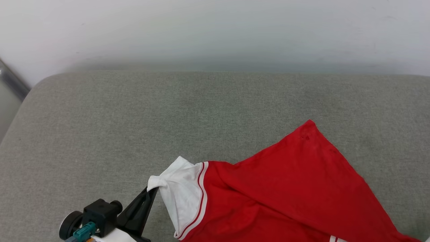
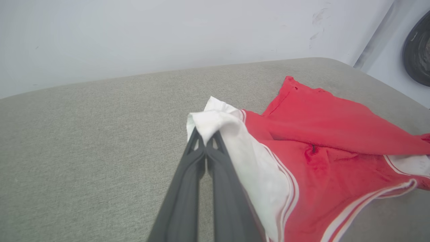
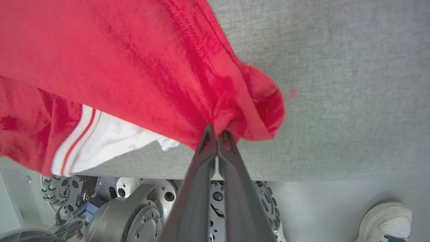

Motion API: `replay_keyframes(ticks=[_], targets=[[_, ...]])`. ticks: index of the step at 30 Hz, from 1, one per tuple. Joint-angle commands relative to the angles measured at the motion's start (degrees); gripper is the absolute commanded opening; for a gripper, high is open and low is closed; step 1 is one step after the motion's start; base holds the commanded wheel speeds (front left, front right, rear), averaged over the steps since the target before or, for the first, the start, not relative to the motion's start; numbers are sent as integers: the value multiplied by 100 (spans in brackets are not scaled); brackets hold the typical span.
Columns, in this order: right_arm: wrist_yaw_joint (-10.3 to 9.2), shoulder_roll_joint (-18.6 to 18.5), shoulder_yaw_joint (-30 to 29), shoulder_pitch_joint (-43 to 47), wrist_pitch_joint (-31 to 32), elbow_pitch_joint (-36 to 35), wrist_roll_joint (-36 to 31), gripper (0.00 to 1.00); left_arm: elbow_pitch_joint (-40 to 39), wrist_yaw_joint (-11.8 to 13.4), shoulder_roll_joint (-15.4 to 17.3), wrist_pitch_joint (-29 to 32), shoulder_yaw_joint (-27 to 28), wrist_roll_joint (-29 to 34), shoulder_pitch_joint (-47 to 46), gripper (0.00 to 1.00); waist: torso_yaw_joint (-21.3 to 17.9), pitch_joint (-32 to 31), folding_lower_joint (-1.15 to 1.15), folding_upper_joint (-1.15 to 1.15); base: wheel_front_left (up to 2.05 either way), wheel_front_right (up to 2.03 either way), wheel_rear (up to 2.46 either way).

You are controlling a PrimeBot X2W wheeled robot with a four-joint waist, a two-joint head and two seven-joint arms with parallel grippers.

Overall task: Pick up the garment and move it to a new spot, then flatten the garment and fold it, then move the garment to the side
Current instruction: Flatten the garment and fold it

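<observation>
Red garment (image 1: 285, 188) w/ white sleeves lies partly spread on a grey fabric cushion (image 1: 168, 111), towards its front right in the head view; a pale wall (image 1: 215, 33) runs behind the cushion.

Left tool (image 1: 153, 190) rises from the lower left of the head view; its two dark fingers are pressed together, pinching the bunched end of a white sleeve (image 1: 183, 188). Red-and-white striped trim (image 1: 201, 195) marks where that sleeve joins the red body. One red corner of the cloth points away from the robot towards the wall.

Left wrist view: left tool (image 2: 205, 137) tips meet on the sleeve (image 2: 248, 158), which is lifted a little off the cushion (image 2: 84, 151); rest of the garment (image 2: 336, 161) trails to the right in loose folds. A dark round object (image 2: 418, 50) sits at the upper right edge; can't tell what it is.

Right wrist view: right tool (image 3: 217, 132) has its fingers closed tight, nipping a gathered red fold of the garment (image 3: 134, 60) near the cushion's (image 3: 336, 84) front edge; the cloth lies on the cushion up to about that edge, w/ a white sleeve and striped trim showing beneath. Below are the robot's wheeled base (image 3: 134, 208) and, at lower right, a person's white shoe (image 3: 386, 222) on the floor.
</observation>
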Motion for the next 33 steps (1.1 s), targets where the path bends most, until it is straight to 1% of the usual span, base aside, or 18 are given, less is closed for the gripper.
replay_keyframes(ticks=[1, 2, 7, 10, 13, 18, 21, 26, 30, 33], targets=[[-2, 26, -12, -38, -85, 2, 85, 76, 17, 6, -9, -32, 4, -3, -7, 0, 27, -15, 1, 0, 0, 0, 0], [-2, 19, -14, -88, -121, 1, 113, 100, 9, -6, -5, -33, -4, 9, -24, 0, 50, -23, 1, 0, 0, 0, 0], [-2, -325, 143, -355, -100, -232, 259, 100, -134, -40, 44, 32, -50, 86, -124, 0, 218, 30, 1, 0, 0, 0, 0], [-2, -497, 203, -670, -15, -435, 380, 100, -273, -35, 50, 74, -82, 176, -227, 0, 367, 157, 1, 0, 0, 0, 0], [-2, -743, 379, -1046, 144, -663, 360, 100, -446, -50, 14, 149, -133, 269, -368, 0, 561, 336, 1, 0, 0, 0, 0], [-2, -887, 553, -1733, 404, -735, 356, 100, -622, -98, -83, 209, -240, 410, -580, 0, 859, 625, 1, 0, 0, 0, 0], [-1, -901, 826, -2314, 614, -522, 195, 100, -719, -125, -173, 248, -295, 490, -738, 0, 1063, 838, 1, 0, 0, 0, 0], [-2, -920, 1241, -3138, 827, 128, -241, 100, -805, -163, -294, 335, -394, 608, -968, 0, 1408, 1207, 1, 0, 0, 0, 0], [-2, -1001, 1422, -3593, 899, 647, -587, 100, -838, -213, -412, 325, -457, 662, -1108, 0, 1667, 1473, 1, 0, 0, 0, 0], [-2, -1047, 1465, -3740, 885, 1008, -746, 100, -794, -228, -525, 288, -513, 682, -1171, 0, 1844, 1612, 1, 0, 0, 0, 0]])
